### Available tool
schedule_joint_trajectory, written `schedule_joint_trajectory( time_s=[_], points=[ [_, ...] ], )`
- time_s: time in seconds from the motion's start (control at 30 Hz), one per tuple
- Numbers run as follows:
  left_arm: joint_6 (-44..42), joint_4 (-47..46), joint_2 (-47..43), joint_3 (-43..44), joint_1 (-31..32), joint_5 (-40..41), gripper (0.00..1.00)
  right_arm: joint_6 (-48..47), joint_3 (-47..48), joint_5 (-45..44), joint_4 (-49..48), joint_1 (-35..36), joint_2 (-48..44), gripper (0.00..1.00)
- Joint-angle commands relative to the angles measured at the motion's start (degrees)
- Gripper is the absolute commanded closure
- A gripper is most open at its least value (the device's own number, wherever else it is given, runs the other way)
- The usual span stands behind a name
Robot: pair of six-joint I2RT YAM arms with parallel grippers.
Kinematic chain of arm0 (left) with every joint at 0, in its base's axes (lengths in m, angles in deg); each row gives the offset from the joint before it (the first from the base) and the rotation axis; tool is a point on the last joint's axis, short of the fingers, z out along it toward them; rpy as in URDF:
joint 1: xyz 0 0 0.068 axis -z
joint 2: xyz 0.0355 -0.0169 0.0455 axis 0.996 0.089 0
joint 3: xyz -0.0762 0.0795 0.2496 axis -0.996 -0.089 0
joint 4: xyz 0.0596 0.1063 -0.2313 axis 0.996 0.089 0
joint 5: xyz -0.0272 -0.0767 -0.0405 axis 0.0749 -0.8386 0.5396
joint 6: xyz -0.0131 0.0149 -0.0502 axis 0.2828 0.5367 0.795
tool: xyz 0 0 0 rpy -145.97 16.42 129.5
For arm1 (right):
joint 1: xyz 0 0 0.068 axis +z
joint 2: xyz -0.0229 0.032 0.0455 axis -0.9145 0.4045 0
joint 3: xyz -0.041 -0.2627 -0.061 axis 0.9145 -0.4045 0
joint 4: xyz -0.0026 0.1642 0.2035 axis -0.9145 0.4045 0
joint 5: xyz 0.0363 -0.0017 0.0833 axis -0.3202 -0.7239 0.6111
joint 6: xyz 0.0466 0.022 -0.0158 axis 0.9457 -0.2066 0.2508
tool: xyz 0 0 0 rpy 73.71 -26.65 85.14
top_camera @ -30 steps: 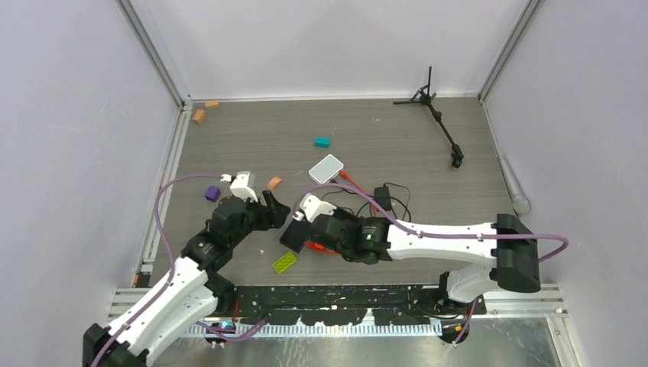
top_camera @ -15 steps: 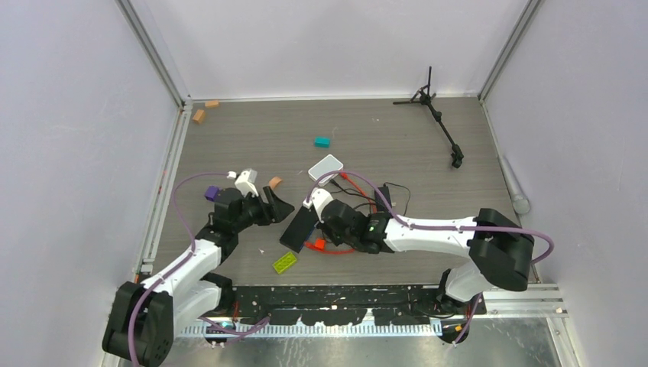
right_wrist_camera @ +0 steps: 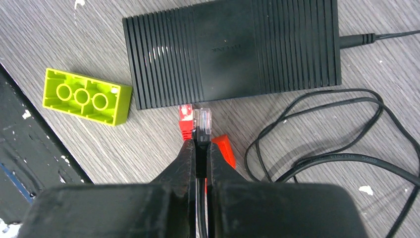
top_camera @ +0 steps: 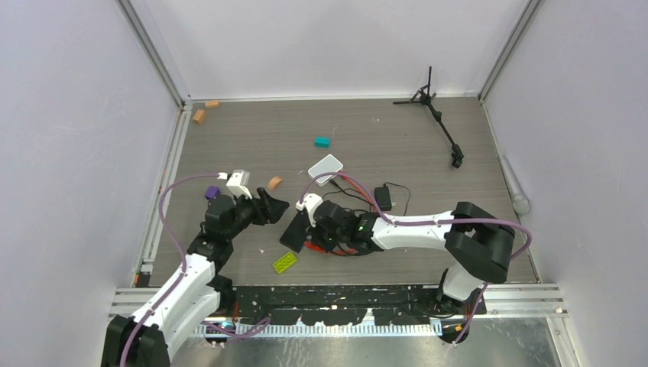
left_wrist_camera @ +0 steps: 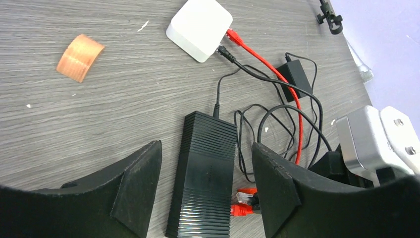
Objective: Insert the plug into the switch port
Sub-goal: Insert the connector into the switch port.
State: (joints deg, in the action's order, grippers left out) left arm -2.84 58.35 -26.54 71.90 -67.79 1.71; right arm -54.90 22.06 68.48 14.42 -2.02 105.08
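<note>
Near the middle of the table, your right gripper [right_wrist_camera: 200, 145] has its fingers pinched on the plug [right_wrist_camera: 202, 119]. The plug's clear tip pokes past the fingertips, just beside the right long edge of the black switch [right_wrist_camera: 233, 49] and not yet in it. Left of that, your left gripper [left_wrist_camera: 205, 148] hovers with its fingers spread, holding nothing. A lime brick [right_wrist_camera: 84, 96] lies by the switch's near end. The red cable [left_wrist_camera: 277, 74] runs away to a white box [left_wrist_camera: 199, 27].
</note>
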Motion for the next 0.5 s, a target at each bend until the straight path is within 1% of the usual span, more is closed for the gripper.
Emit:
schedule_joint_trajectory(
  time_s=[0.0,0.23,0.37,0.47],
  points=[
    [-2.2,2.7,-4.0,-1.5,-0.3,2.9,0.31,2.3,3.7,0.8,-4.4,0.9,1.2,0.99],
    [-2.0,3.7,-6.1,-2.3,-0.3,3.2,0.3,4.1,4.2,-0.9,-2.6,1.8,2.3,1.0],
    [-1.9,3.5,-5.8,-2.3,-0.3,3.7,0.3,6.0,4.0,-2.9,2.3,1.9,3.0,1.0],
    [-1.9,3.2,-5.1,-2.2,-0.3,3.8,0.3,8.0,3.6,-7.2,7.1,1.9,2.8,1.0]
  ],
)
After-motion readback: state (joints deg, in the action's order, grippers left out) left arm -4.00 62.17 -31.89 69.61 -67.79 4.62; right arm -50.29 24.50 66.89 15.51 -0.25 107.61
